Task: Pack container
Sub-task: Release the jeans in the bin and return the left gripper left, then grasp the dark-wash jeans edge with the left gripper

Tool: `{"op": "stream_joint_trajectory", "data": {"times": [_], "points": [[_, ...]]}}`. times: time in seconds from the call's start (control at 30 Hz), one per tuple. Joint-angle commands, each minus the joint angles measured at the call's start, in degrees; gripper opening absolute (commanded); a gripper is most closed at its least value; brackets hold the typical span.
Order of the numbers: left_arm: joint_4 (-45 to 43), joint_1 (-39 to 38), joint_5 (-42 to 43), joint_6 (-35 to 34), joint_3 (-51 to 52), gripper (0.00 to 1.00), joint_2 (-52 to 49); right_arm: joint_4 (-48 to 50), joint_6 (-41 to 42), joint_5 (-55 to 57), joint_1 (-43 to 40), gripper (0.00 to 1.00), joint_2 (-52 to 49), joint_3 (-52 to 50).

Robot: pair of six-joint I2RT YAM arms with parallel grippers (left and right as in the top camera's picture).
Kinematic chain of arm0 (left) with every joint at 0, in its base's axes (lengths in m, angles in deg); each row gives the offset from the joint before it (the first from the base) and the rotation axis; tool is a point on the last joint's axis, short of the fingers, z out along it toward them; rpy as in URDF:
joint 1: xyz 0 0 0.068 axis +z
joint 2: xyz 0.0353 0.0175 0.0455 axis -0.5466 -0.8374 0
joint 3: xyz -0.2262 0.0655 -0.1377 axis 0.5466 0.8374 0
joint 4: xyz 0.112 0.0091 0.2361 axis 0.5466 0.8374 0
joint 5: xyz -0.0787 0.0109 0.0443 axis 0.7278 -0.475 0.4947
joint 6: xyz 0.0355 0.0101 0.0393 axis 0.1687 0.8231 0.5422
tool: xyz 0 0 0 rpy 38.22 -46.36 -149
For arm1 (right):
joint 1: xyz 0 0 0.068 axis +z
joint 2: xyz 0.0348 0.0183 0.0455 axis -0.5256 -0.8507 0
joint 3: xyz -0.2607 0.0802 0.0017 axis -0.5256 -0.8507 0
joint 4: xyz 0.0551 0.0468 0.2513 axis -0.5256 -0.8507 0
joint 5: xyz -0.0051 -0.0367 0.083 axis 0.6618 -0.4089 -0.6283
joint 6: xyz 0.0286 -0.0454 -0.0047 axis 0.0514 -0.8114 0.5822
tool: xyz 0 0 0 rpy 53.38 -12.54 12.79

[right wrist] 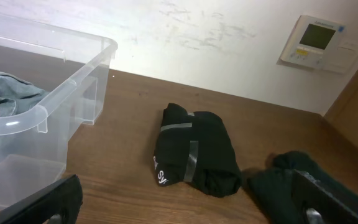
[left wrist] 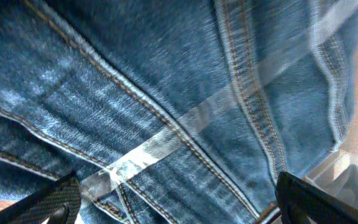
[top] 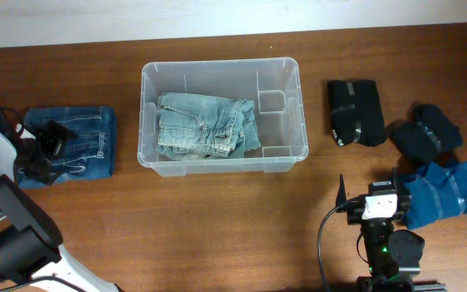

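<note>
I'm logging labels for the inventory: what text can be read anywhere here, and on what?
White lettering on the black folded garment: partly hidden and too blurred to read.
Screen and buttons of the wall control panel: too small to read.
No text shows on the container.

container (top: 217, 63): clear | inside jeans (top: 205, 126): faded light blue | left jeans (top: 83, 144): dark blue | rolled bundle (top: 355, 112): black
</note>
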Motion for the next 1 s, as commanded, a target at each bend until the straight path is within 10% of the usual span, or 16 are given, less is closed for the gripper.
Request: {"op": "stream_joint_trajectory", "data": {"times": [0.0,0.6,0.97], "points": [[-2.5,-0.1,1.5,-1.0,2.6,0.99,0.6,-0.2,0.5,0.1,0.3,0.98,0.3,-0.3],[5.4,-0.1,-5.0,2.1,3.5,0.99,22.7,-0.2,0.5,0.1,0.3,0.98,0.3,-0.3],[-19.0,-0.1,-4.6,-6.0,26.6,0.99,22.8,-0.2,0.5,0.1,0.3,0.98,0.3,-0.3]]}}
